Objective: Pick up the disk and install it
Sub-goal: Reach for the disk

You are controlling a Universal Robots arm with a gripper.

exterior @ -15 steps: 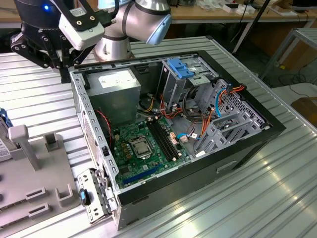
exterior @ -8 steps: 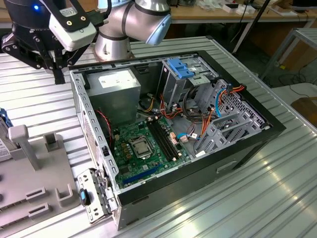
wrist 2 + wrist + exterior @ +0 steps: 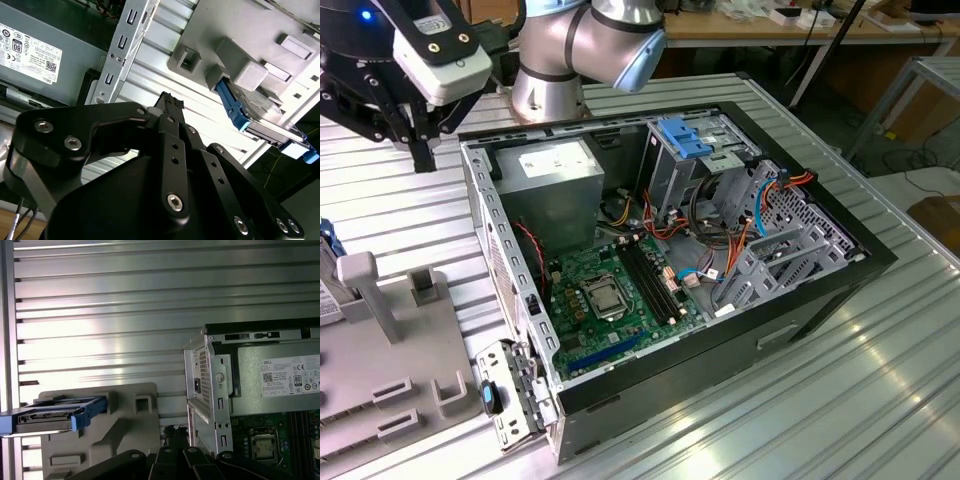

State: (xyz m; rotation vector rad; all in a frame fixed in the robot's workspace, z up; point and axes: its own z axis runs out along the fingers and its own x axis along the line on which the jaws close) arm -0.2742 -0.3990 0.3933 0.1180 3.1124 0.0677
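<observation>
Exterior view: off my arm, mid-distance, looking down at an angle on the open black metal computer case at centre, with my black gripper at the exterior view's upper left. Both wrist views sit close behind the gripper, facing past it. They share the ribbed aluminium table, the grey plastic fixture, the blue-railed dark disk and one corner of the case.

The disk is cut off at an edge of the first wrist view.
</observation>
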